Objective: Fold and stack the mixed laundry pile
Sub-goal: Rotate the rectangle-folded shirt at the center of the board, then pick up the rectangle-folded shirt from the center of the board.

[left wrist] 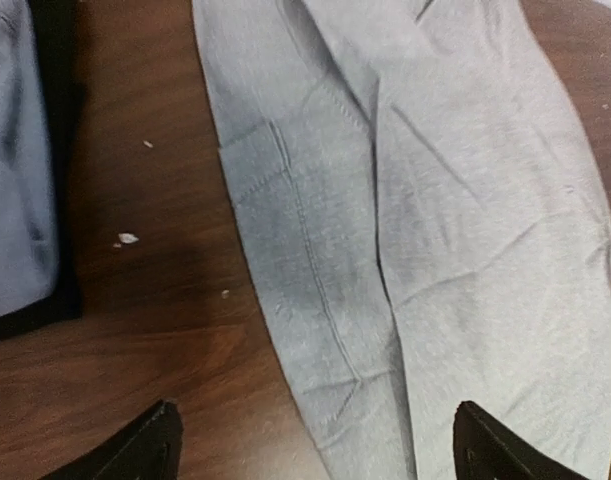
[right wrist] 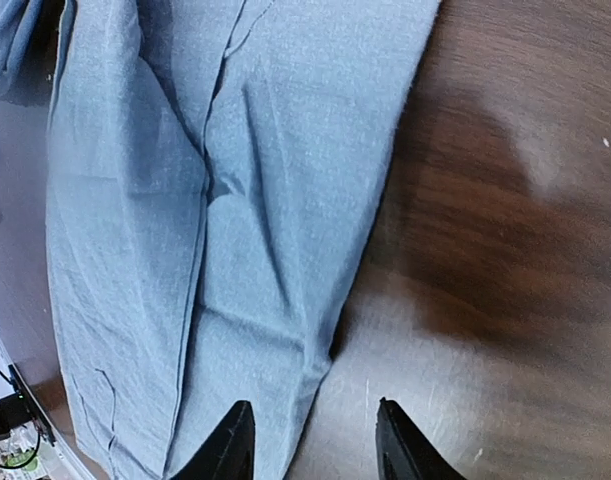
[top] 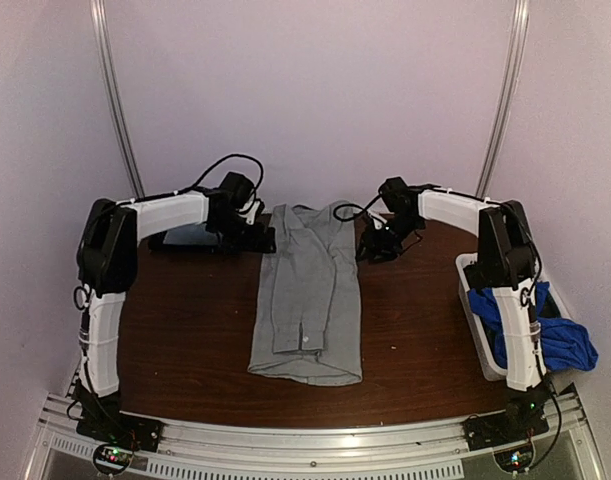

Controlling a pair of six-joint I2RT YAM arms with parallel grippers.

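Far left of the table (top: 195,330): a small folded stack (top: 185,238) lies flat. In the left wrist view it shows as pale grey cloth on a black piece whose edge sticks out around it.

Left gripper (top: 250,228): it hangs over the upper left edge of the grey shirt (top: 305,290). Its jaws are spread wide and nothing is held between them. One fingertip (left wrist: 135,450) is over bare wood and the other is over cloth. A few white crumbs (left wrist: 128,238) lie on the wood nearby.

Centre: the grey shirt lies flat, folded lengthwise into a long narrow panel. The collar is at the far end and the hem is toward the arm bases. The fabric is light grey, with a stitched seam running down its length and shallow creases across it. The side edges are slightly uneven.

Right gripper (top: 380,242): it is at the shirt's upper right edge with its jaws partly apart and clamped on nothing. The cloth edge passes flat beneath them.

Far right: a white bin (top: 472,300) sits by the right arm. A royal-blue piece (top: 560,340) is bunched inside it and spills over the outer rim.
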